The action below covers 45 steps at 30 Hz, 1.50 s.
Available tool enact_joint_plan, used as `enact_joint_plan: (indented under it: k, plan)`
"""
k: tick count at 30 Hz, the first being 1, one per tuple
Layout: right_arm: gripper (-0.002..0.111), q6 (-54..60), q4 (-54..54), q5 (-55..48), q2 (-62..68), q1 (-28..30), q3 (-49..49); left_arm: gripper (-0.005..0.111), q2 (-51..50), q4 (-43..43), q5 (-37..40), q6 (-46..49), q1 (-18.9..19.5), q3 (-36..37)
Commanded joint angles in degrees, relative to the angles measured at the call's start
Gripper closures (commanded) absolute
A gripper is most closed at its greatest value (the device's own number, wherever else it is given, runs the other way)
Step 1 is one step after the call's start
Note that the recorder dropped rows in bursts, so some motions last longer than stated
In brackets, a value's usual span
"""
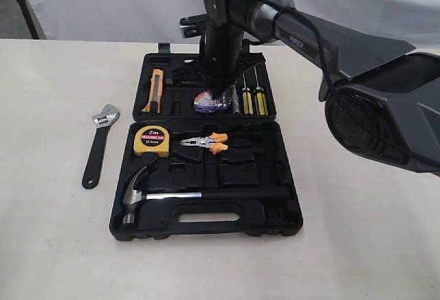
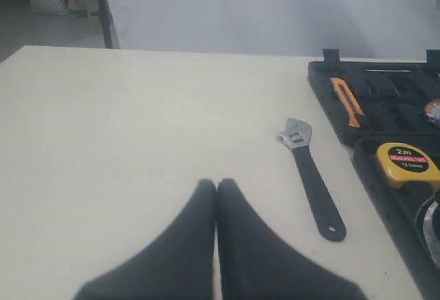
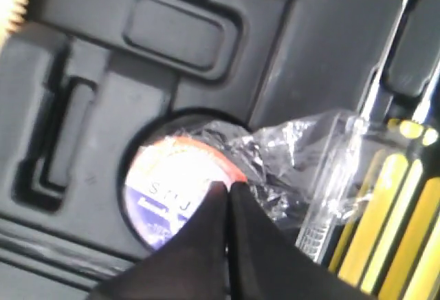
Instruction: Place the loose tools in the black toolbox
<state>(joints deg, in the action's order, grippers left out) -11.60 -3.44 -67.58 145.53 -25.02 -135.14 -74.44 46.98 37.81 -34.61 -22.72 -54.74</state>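
We see the right pincer point(image 3: 227, 188) closed, tips right over the tape roll point(image 3: 165, 190) sitting in the toolbox point(image 3: 172, 38), left pincer point(image 2: 216, 184) closed too, wrench point(image 2: 309, 176) lying on the surface point(image 2: 137, 142) ahead of it.

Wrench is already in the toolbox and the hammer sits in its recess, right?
No. The wrench lies on the table beside the toolbox, not in it; the exterior view shows this. The hammer does sit in its recess.

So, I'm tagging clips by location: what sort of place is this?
Likely a robot lab or test room: a pale table, a white backdrop behind it, and a robot arm over an open toolbox.
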Motion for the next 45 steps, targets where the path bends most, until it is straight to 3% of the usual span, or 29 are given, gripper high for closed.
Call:
enact_joint_plan:
  k: [1, 45]
  plan:
    - [0.109, 0.52, -2.50, 1.52, -1.55, 0.36, -0.09, 0.105, 0.46, -0.78, -0.97, -0.59, 0.19, 0.53]
    - [0.109, -2.02, 0.01, 1.92, 0.43, 0.26, -0.09, 0.105, 0.46, -0.78, -0.97, -0.59, 0.19, 0.53]
